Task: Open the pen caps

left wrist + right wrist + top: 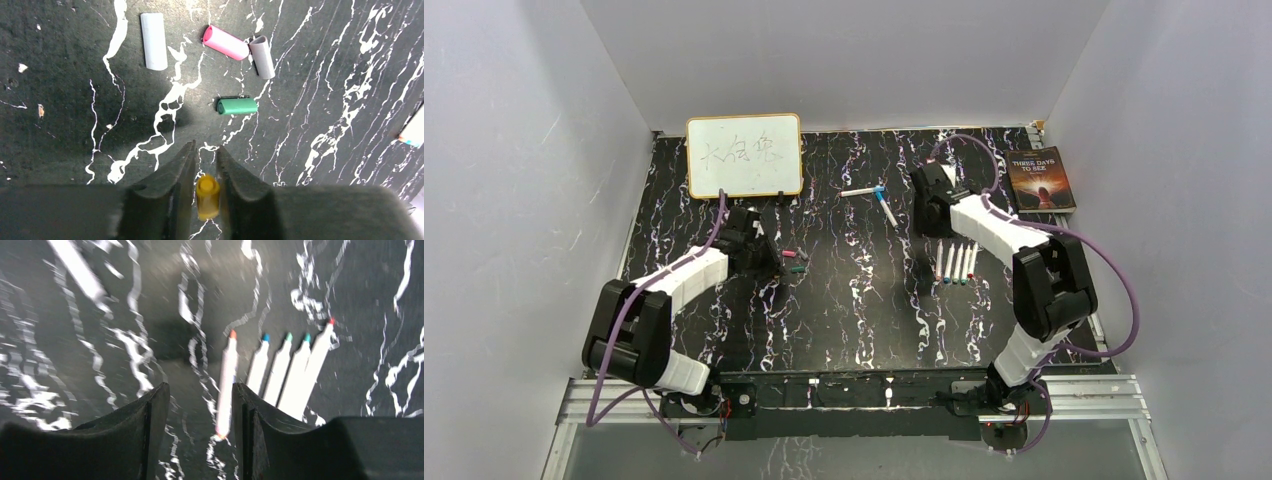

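On the black, white-veined desk [854, 290], the left hand [204, 150] is clamped on a stubby yellow cap [207, 196]; a smooth pink cap [226, 42] and a green cap [237, 106] lie just beyond. The right hand [200, 387], jaws parted and empty, hangs over five slim white pens [280, 375] in a row.

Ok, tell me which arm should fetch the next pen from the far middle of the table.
Right, probably. The right fingers stand open and seem empty, close to the loose pens, while the left fingers are shut on a yellow cap.
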